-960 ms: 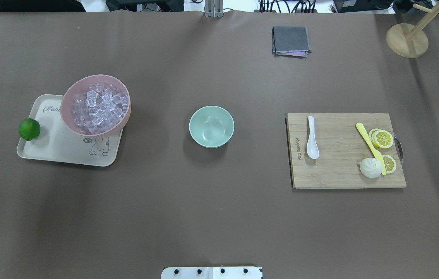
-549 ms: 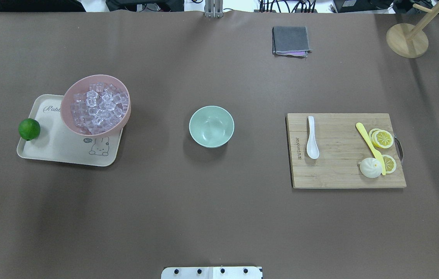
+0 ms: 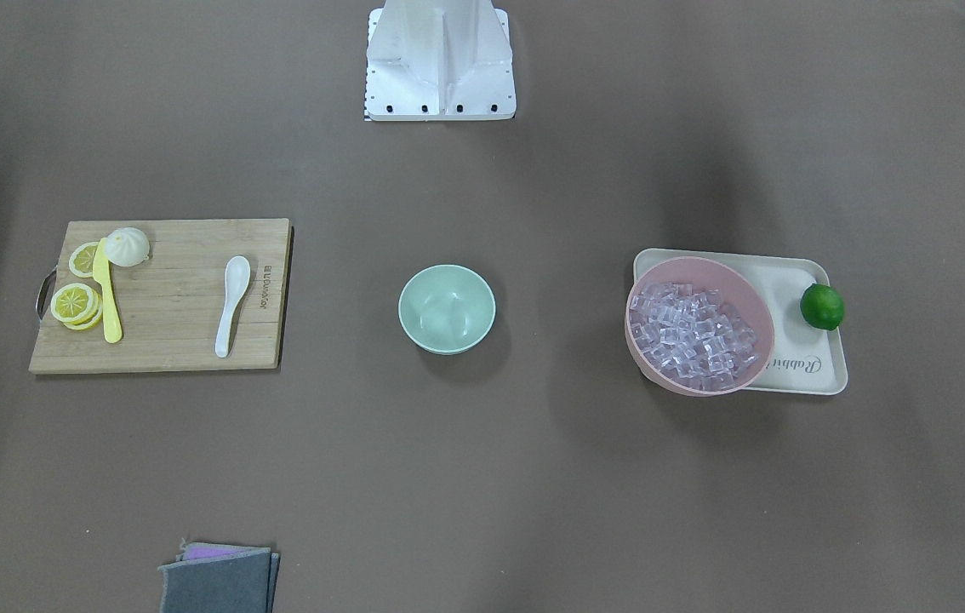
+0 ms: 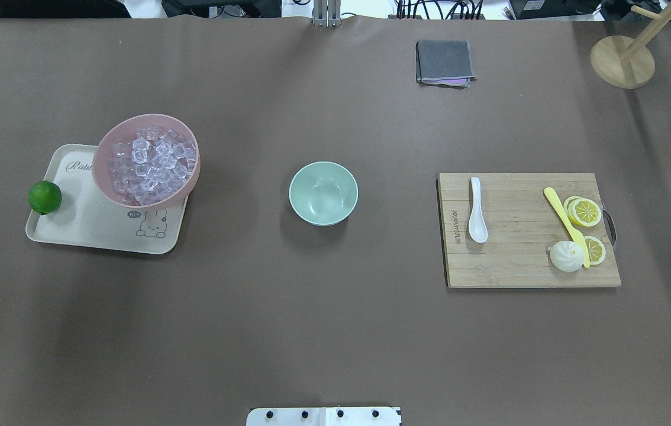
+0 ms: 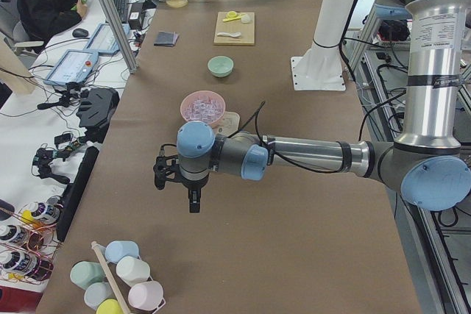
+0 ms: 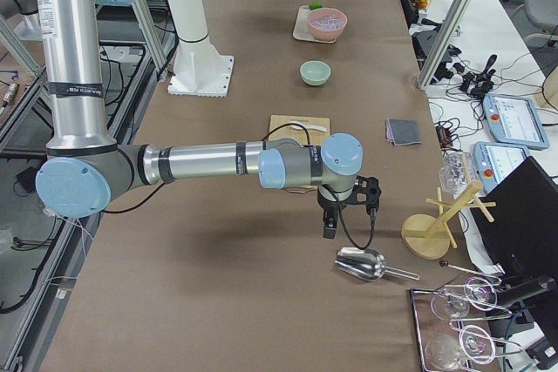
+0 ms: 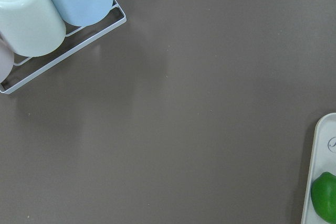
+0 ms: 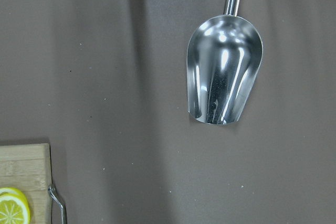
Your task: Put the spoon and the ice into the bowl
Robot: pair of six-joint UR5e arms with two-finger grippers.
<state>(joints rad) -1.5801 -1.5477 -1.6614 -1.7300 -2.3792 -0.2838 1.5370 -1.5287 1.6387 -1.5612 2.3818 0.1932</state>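
Over at the far left of the table (image 4: 335,331), the left arm (image 5: 309,156) lies stretched out level with its wrist folded down. The left gripper (image 5: 193,202) hangs above bare surface. Its camera catches the cups (image 7: 31,17) in one corner and the tray (image 7: 321,150) edge with the lime (image 7: 325,196) in the other. Parted or pinched? Can't tell from this side angle.

Mirror picture at the other end: the right arm (image 6: 200,163) reaches level past the board (image 6: 292,128), wrist down. The right gripper (image 6: 329,226) is poised near the scoop (image 6: 362,265) (shiny metal, lying flat on the table). Its grip can't be read either.

Now the goods. The spoon (image 4: 477,212) lies on the board's left part, scoop end toward the robot, well apart from the knife (image 4: 565,223). The bowl (image 4: 323,193) stands mid-table, between board and tray. The ice (image 4: 149,165) sits heaped in the pink bowl (image 4: 97,173) at the tray's corner.

Against the overhead shots from a second and half a second back, no change. Spoon, bowl, ice, lime and knife are all in the same spots, and no arm has entered that view.
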